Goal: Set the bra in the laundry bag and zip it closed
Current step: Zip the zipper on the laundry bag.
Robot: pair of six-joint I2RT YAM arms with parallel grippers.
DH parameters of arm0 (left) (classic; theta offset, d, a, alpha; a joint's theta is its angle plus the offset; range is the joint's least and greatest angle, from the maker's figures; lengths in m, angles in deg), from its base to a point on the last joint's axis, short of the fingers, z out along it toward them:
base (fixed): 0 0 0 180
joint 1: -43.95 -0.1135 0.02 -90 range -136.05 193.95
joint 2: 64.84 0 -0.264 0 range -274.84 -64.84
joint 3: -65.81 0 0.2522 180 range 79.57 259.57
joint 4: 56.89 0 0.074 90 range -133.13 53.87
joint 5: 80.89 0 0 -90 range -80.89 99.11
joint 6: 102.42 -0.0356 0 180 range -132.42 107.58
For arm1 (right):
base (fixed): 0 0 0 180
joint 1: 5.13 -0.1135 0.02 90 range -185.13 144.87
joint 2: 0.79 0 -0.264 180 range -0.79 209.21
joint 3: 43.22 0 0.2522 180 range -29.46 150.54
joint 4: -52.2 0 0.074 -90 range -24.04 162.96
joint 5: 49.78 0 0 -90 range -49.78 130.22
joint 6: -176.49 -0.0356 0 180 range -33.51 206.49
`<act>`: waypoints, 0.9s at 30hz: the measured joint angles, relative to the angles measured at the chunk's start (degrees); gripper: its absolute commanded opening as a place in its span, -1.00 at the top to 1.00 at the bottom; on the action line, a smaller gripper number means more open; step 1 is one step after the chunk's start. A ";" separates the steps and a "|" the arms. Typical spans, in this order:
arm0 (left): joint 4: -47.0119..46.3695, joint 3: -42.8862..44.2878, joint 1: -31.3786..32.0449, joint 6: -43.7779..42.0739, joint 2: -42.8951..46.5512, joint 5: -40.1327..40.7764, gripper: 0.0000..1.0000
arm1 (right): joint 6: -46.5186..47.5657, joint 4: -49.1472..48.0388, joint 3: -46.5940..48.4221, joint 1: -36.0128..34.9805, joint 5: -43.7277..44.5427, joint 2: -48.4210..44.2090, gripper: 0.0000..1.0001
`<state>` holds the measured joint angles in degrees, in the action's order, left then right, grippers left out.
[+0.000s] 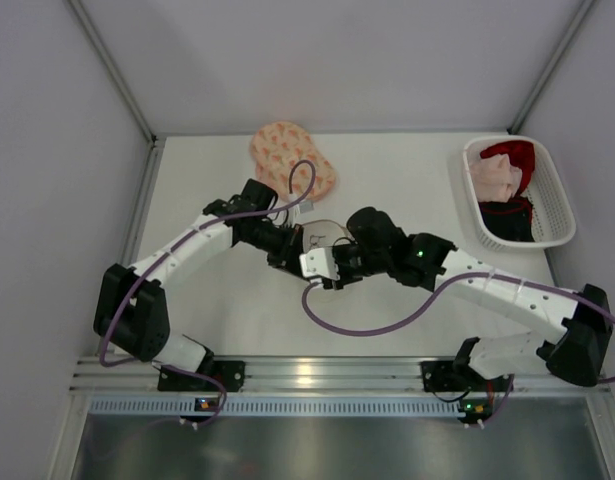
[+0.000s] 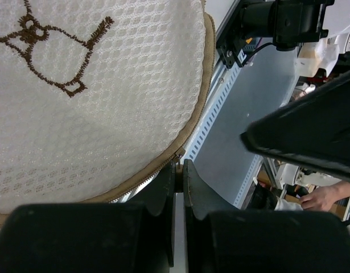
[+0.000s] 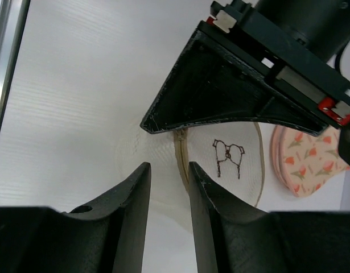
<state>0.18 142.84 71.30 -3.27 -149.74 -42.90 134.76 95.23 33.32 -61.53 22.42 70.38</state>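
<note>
White walls (image 1: 317, 60) box in my white counter (image 1: 407, 300), a basket (image 1: 559, 215) of clothes (image 1: 499, 178) at right rear. The bra (image 1: 287, 155) lies just behind the laundry bag (image 2: 106, 102). My left tool (image 2: 179, 170) pinches the bag's rim; my right tool (image 3: 169, 168) hovers part-open, empty.

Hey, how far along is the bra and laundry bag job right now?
Done: unclear; the mesh laundry bag hides its contents, and a pink tulip-print piece lies outside it. In hand: left claw pinches the bag's zipper edge; right claw hovers open over the zipper. Left: bagging that piece, if it is the bra, then zipping shut.
</note>
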 measured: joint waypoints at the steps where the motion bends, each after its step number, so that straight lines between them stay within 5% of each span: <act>1: 0.00 0.00 0.17 0.04 0.00 -0.02 1.00 | -0.04 -0.07 0.00 -0.52 0.02 1.07 0.32; 27: -0.24 -0.94 0.66 0.42 0.15 0.37 1.00 | 1.46 -0.83 1.90 -3.10 4.85 6.75 0.31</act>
<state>-0.06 141.90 71.96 -2.86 -149.59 -42.53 136.23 94.40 35.22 -64.63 27.27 77.14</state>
